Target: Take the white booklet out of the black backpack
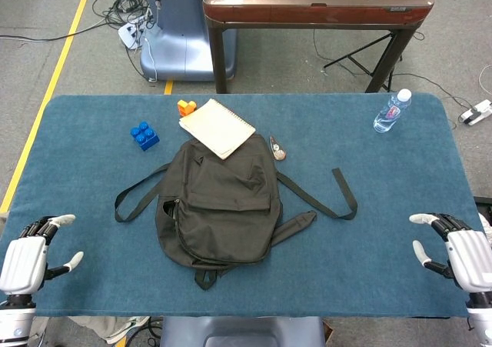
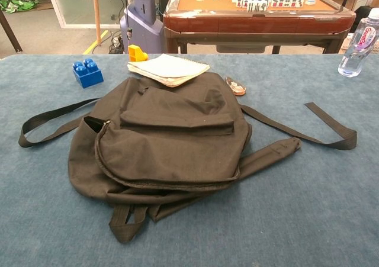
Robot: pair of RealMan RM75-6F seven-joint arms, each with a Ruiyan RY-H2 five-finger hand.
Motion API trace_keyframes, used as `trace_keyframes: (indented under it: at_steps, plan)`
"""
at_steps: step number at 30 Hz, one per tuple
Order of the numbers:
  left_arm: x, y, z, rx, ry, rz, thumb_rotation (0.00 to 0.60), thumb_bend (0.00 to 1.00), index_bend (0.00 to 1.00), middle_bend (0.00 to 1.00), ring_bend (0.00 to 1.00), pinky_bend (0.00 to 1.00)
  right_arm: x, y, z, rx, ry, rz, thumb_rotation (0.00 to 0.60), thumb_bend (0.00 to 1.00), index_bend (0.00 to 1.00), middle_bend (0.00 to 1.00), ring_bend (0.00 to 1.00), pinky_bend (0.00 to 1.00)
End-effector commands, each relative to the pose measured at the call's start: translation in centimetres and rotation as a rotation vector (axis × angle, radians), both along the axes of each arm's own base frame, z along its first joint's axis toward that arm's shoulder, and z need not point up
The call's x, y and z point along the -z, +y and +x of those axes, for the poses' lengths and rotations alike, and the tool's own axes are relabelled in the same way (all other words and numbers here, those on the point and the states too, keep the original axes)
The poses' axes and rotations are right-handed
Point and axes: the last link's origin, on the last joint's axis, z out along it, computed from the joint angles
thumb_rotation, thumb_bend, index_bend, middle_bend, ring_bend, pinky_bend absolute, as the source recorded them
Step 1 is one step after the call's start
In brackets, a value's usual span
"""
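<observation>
The black backpack [image 1: 221,205] lies flat in the middle of the blue table [image 1: 384,193], its straps spread to both sides; the chest view shows the black backpack [image 2: 166,137] too. The white booklet [image 1: 217,128] lies on the table at the backpack's far end, partly over its top edge, and shows again as the white booklet [image 2: 169,68]. My left hand [image 1: 31,256] hangs at the table's near left corner, empty, fingers apart. My right hand [image 1: 460,255] is at the near right corner, also empty with fingers apart. Neither hand shows in the chest view.
A blue brick [image 1: 144,135] and a small orange block [image 1: 186,107] sit left of the booklet. A small brown object [image 1: 277,149] lies right of the backpack's top. A water bottle [image 1: 391,111] stands far right. A wooden table [image 1: 315,5] stands behind.
</observation>
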Motion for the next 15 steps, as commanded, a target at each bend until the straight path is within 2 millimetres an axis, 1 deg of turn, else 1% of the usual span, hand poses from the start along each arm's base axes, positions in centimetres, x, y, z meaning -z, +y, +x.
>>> trace_keyframes:
  at_steps: [1,3,7,13,15]
  plan:
    - [0.0,0.0,0.1,0.0,0.001,-0.003,0.6,0.22,0.33,0.33,0.22,0.23,0.3,-0.3,0.6,-0.028,0.003,0.023,0.6,0.37,0.34,0.37,0.32,0.39]
    - [0.0,0.0,0.2,0.001,0.003,-0.007,0.6,0.22,0.33,0.33,0.22,0.23,0.7,-0.8,1.3,-0.063,0.014,0.058,0.6,0.36,0.34,0.37,0.32,0.39]
    - [-0.1,0.0,0.4,0.009,0.004,-0.009,0.6,0.22,0.33,0.33,0.22,0.23,1.8,-1.8,3.1,-0.142,0.028,0.138,0.6,0.29,0.34,0.37,0.32,0.39]
    - [-0.1,-0.2,0.8,0.012,-0.005,-0.016,0.6,0.22,0.33,0.33,0.22,0.23,4.5,-4.4,6.1,-0.247,0.012,0.244,0.6,0.23,0.34,0.37,0.32,0.39]
    - [-0.2,-0.3,1.0,0.018,-0.003,-0.017,0.6,0.22,0.33,0.33,0.22,0.23,5.8,-5.3,7.2,-0.276,0.001,0.29,0.6,0.21,0.34,0.37,0.31,0.39]
